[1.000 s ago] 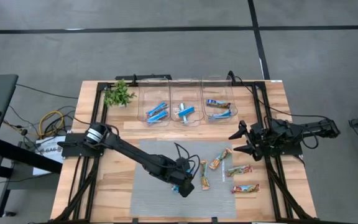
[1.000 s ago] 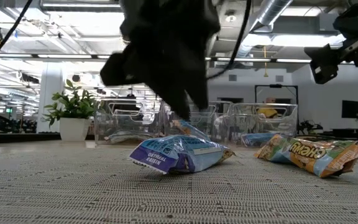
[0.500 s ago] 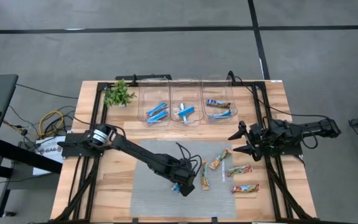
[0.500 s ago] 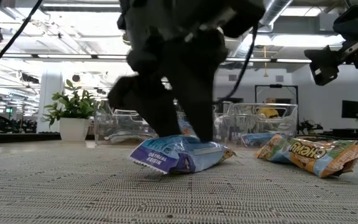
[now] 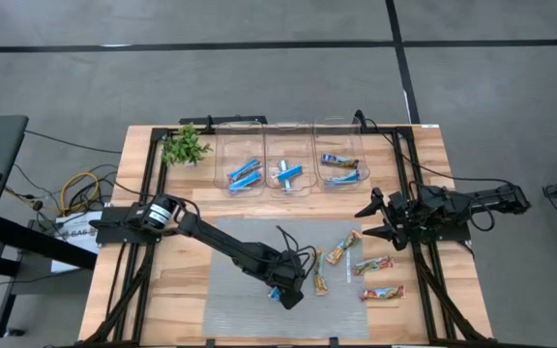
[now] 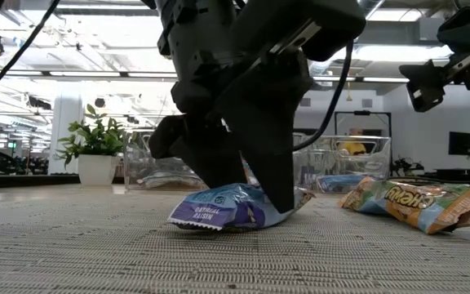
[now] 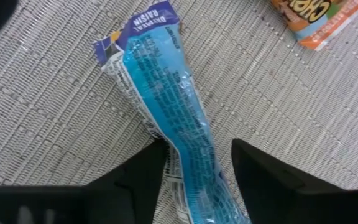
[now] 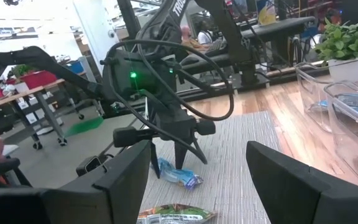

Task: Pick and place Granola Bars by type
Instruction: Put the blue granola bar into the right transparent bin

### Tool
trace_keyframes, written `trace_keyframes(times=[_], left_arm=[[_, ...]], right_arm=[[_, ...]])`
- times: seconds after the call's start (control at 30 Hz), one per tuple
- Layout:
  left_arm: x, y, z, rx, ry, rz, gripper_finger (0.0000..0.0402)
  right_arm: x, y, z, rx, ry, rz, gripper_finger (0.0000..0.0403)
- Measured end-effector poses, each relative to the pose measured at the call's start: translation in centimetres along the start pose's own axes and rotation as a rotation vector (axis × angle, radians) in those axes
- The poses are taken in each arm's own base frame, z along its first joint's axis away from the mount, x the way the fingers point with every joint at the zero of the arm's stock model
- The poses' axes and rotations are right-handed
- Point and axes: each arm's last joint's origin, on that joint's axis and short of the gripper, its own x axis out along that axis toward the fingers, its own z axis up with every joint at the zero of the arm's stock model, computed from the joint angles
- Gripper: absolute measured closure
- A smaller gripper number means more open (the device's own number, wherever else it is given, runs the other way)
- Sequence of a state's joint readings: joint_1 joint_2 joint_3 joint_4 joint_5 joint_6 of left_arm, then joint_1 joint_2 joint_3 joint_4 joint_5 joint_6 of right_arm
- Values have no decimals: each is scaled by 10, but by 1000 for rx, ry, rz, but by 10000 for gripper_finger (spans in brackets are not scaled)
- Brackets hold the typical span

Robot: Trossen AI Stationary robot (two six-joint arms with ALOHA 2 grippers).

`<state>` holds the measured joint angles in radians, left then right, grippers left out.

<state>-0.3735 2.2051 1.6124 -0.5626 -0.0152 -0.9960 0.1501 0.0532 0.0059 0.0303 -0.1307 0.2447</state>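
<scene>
1. Lowering over the blue oatmeal-raisin bar (image 7: 166, 124), our left gripper (image 7: 197, 165) has spread its fingers since a second ago; they now straddle the bar, not yet clamped.
2. We judge a pickup is imminent; the bar lies flat on the grey mat (image 5: 230, 300).
3. Beyond the bar, tan bars (image 5: 370, 263) wait.
4. Farther still, three clear bins (image 5: 290, 155) hold sorted bars.
5. Our right gripper (image 5: 375, 220) hovers open, well right of the bar.
</scene>
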Motion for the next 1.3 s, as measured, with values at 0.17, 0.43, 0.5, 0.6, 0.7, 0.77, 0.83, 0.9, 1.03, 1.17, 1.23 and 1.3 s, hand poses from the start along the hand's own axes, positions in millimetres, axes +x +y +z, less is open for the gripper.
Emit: trace_keyframes(times=[0.17,0.43,0.5,0.6,0.7,0.77,0.83,0.9,1.03,1.17,1.23,1.3], left_arm=[[1,2,-1,21,-4,32,287],[-1,5,2,57,12,27,359],[-4,6,4,60,14,19,363],[-14,7,8,60,-5,20,363],[-26,6,15,68,-47,1,358],[-30,7,19,68,-58,-4,357],[-31,8,21,76,-64,-8,357],[-31,7,24,85,-80,-27,357],[-34,-1,30,141,-118,-124,357],[-36,-8,36,259,-139,-231,357],[-37,-9,38,284,-150,-258,356],[-38,-8,42,278,-165,-258,356]], right_arm=[[0,0,0,0,0,0,143],[0,0,0,0,0,0,143],[0,0,0,0,0,0,143],[0,0,0,0,0,0,143],[0,0,0,0,0,0,143],[0,0,0,0,0,0,143],[0,0,0,0,0,0,143],[0,0,0,0,0,0,143],[0,0,0,0,0,0,143],[0,0,0,0,0,0,143],[0,0,0,0,0,0,143],[0,0,0,0,0,0,143]])
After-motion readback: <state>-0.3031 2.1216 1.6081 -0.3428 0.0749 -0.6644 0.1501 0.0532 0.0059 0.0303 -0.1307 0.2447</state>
